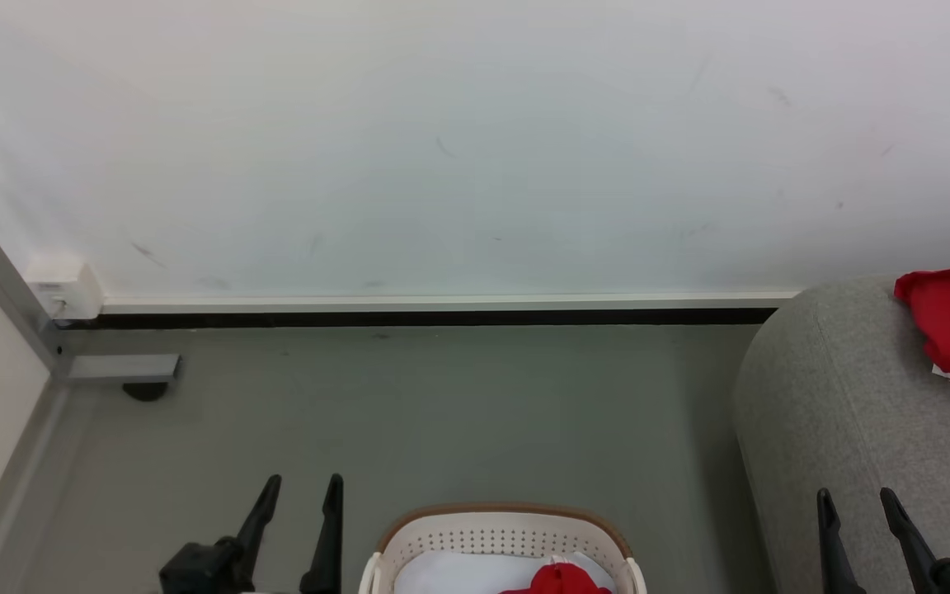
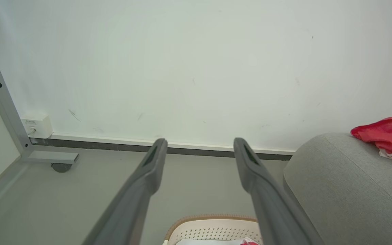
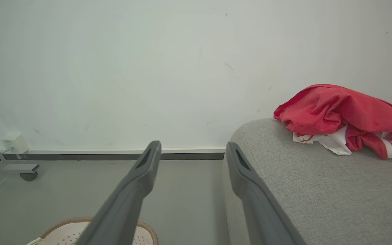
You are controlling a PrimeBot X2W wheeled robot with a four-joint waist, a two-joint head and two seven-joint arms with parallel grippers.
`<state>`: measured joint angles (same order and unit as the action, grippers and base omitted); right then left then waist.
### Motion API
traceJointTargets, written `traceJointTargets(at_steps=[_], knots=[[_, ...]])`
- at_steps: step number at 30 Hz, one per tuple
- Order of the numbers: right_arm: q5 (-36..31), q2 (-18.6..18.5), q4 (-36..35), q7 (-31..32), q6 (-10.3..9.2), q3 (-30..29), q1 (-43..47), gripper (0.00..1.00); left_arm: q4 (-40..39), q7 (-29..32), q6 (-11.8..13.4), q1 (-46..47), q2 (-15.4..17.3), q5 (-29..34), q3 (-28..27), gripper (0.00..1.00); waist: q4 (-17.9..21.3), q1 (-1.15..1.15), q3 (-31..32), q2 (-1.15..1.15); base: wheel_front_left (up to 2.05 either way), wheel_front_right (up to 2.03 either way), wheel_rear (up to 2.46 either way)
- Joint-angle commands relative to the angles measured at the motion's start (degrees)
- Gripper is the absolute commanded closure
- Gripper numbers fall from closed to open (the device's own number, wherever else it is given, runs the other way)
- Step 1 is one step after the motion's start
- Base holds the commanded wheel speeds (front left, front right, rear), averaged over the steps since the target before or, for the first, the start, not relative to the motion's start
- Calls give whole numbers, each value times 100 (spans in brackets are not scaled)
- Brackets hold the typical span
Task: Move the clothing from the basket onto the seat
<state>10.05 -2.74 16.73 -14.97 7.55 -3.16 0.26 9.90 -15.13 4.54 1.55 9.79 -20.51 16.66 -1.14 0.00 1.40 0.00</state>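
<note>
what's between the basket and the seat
Just a strip of bare grey floor separates the basket from the seat, with nothing lying on it; the head view shows this.

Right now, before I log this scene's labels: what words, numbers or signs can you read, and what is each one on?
No text here is legible.
On the wall box: a small grey label, too small to read.
On the red clothing lying on the seat: red marks on a white fold, crumpled and unreadable.
</note>
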Motion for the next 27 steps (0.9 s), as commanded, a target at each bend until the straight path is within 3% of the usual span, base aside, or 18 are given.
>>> traceJointTargets(at_steps=[1,10,16,27], knots=[[22,-10,-34,-15,-13,-10,-34,0,6,-3,-48,35,-29,128,-67,0,36,0,-49,0,0,0,0],[1,-10,-259,-15,-13,-12,-543,0,246,134,-410,641,-84,257,186,0,277,0,-737,0,0,0,0],[-29,-10,-381,-15,-13,13,-945,0,602,568,-632,1264,-123,352,481,0,414,0,-1321,0,0,0,0],[92,-9,-665,-15,-13,165,-1822,0,1969,1712,-1094,2504,-365,348,1305,0,700,0,-2719,0,0,0,0]])
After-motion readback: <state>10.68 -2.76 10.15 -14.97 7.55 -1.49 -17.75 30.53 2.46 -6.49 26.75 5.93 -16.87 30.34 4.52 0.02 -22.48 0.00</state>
